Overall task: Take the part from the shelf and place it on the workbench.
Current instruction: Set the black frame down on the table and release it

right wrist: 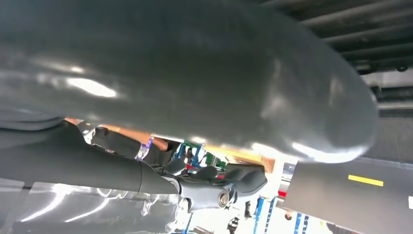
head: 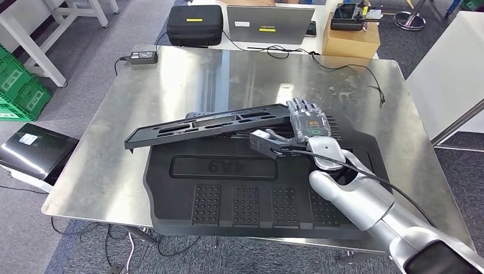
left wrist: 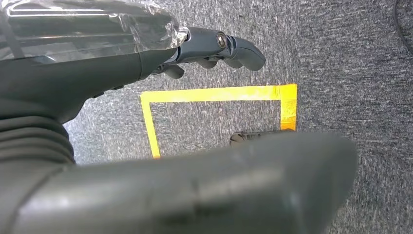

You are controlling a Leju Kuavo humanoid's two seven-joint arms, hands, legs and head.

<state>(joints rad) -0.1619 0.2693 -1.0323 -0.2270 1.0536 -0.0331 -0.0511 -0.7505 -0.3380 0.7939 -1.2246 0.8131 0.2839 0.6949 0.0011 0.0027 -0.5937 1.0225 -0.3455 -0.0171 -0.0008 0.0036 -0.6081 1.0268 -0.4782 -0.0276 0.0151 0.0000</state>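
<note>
From the head view, one long black part (head: 208,124) lies tilted on the metal counter (head: 171,80), its right end resting on one large black panel (head: 251,194). The right hand (head: 305,128) rests over that end; whether its fingers (head: 302,106) grasp it cannot be told. Behind stand one black case (head: 195,24), one laptop (head: 270,25) and one cardboard box (head: 350,37).

In the left wrist view, the left hand (left wrist: 195,48) hangs above grey carpet (left wrist: 341,73) with yellow tape (left wrist: 214,95), fingers (left wrist: 241,48) loosely curled around nothing.

The right wrist view shows the right hand's thumb (right wrist: 195,73) close up.

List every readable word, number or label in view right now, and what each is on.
"4A9", moulded upside down into the large black tray.
Laptop lid: a yellow label and small logo, too small to read.
Black case: yellow label, no readable text.
Right hand: green back panel, unreadable.
</note>
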